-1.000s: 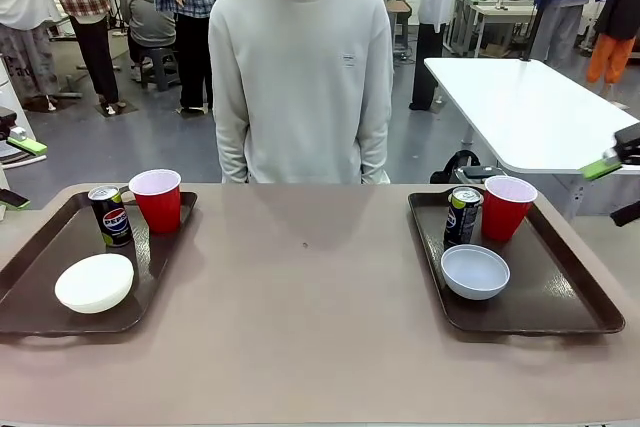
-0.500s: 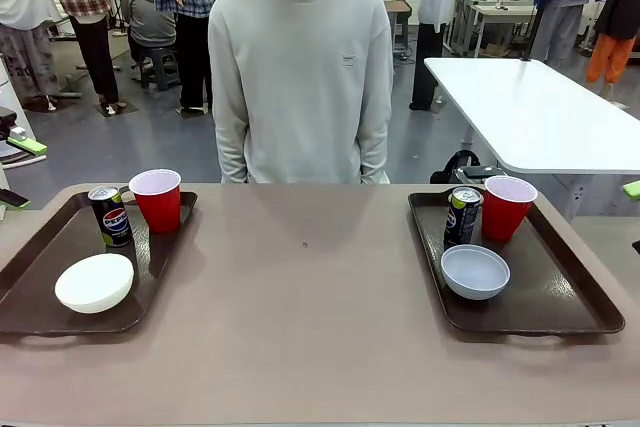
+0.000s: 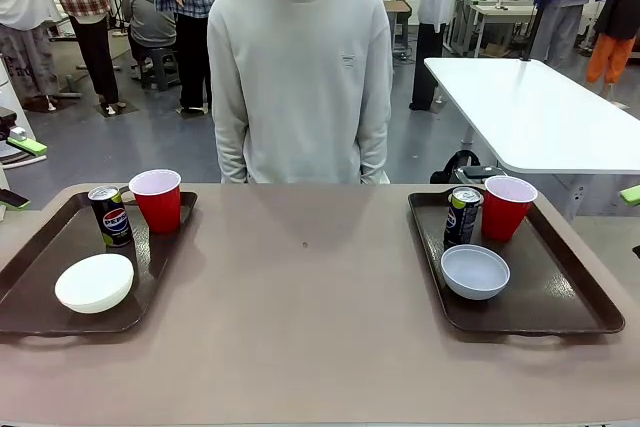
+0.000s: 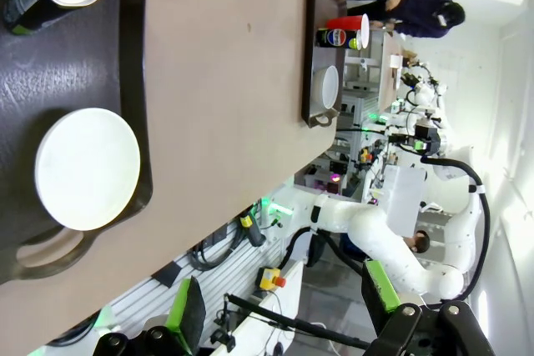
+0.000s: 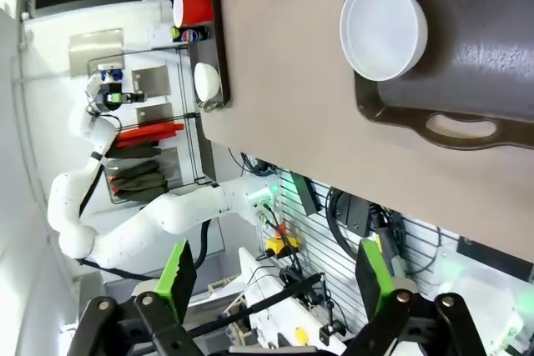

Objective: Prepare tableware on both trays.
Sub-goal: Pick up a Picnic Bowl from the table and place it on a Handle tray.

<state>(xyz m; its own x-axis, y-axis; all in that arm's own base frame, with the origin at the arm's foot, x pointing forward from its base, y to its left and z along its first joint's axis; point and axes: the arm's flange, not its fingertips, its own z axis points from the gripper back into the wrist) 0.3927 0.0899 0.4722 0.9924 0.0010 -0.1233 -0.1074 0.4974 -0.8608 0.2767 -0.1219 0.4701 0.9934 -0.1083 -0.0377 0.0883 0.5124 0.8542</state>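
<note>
The left tray carries a white bowl, a dark can and a red cup. On the right tray sit a grey-blue bowl, a dark can and a red cup. My left gripper hangs open off the table's left end; its wrist view looks down on the white bowl past the open left gripper. My right gripper sits at the right picture edge, and the right gripper stands open with the grey-blue bowl beyond it.
A person in a pale sweater stands at the table's far side, arms down. The brown table lies bare between the trays. A white table stands behind on the right.
My right gripper has drawn back to the right, from beside the right tray's far corner to the picture's edge. The trays and tableware have not moved.
</note>
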